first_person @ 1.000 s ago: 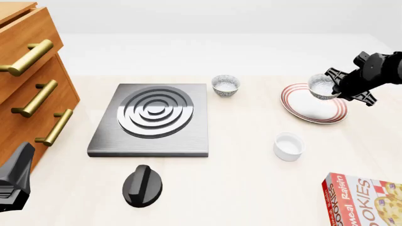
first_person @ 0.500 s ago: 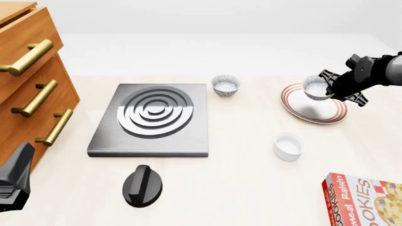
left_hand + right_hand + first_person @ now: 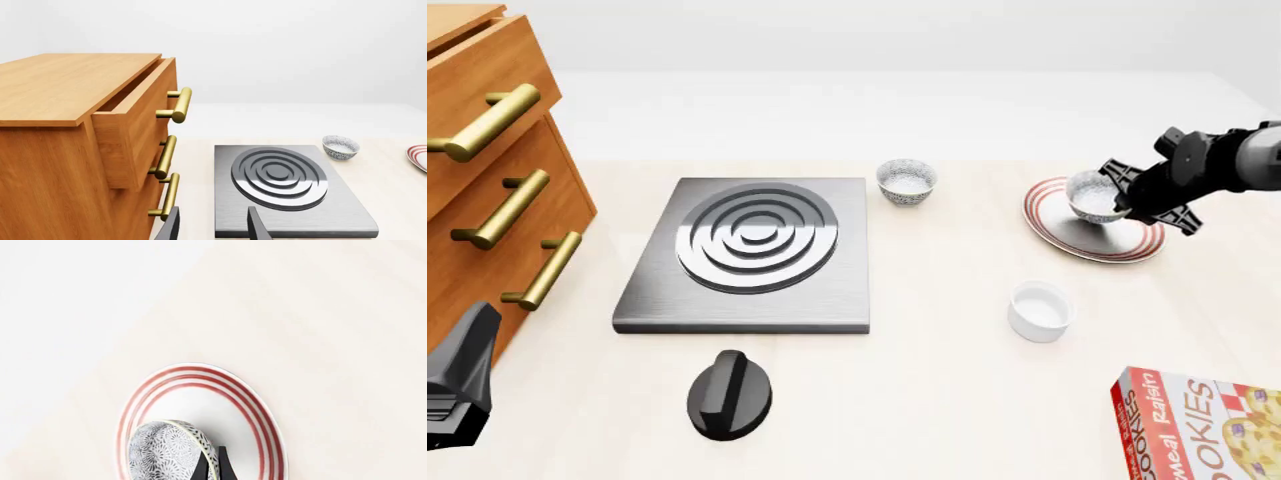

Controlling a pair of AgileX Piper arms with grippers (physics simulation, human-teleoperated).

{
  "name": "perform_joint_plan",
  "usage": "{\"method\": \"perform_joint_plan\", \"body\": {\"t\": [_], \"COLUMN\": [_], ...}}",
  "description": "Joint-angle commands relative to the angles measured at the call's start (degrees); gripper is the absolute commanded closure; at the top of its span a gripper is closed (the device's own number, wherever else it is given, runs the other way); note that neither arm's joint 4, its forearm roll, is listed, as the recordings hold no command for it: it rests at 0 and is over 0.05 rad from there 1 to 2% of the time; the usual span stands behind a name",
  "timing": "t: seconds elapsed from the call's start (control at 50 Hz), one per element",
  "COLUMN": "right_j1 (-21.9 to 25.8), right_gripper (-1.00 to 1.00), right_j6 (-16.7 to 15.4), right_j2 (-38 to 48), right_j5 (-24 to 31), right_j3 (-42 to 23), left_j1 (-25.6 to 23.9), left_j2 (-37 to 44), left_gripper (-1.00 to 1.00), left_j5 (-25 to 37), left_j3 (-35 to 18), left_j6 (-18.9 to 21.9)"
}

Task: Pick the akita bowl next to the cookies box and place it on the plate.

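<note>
At the right of the front view, the right gripper [image 3: 1118, 200] pinches the rim of the akita bowl [image 3: 1090, 193], holding it over the plate [image 3: 1141, 245]. The cookies box [image 3: 1201, 425] lies at the lower right corner. At the lower left edge, the left gripper [image 3: 212, 227] has its fingers spread and holds nothing.

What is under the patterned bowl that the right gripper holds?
The plate lies under the akita bowl, which the right gripper holds by its rim. Red rings show around it. The bowl covers its own foot, so contact with the plate cannot be seen.
</note>
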Motion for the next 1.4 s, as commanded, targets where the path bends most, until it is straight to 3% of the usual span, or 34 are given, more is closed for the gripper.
{"method": "perform_joint_plan", "body": {"t": [0.02,0.3,0.32,0.72,1.18,1.4], "right_j1": [-0.05,0.11,0.27,-0.6,-0.7,-0.19], "right_gripper": [1.0,1.0,-1.0,-1.0,-1.0,-1.0], "right_j6": [-0.07,-0.2,-0.11,-0.71,-0.28,-1.73], "right_j2": [0.37,1.48,1.54,0.55,-9.65,-15.73], "right_j5": [-0.38,-0.43,-0.54,-0.25,-2.69,-3.14], "right_j3": [-0.32,-1.09,-1.08,-0.43,10.12,15.73], "left_j1": [0.0,0.0,0.0,0.0,0.0,0.0], "left_j2": [0.0,0.0,0.0,0.0,0.0,0.0], "left_gripper": [-1.0,-1.0,-1.0,-1.0,-1.0,-1.0], "left_j5": [0.0,0.0,0.0,0.0,0.0,0.0], "left_j3": [0.0,0.0,0.0,0.0,0.0,0.0], "left_j6": [0.0,0.0,0.0,0.0,0.0,0.0]}}
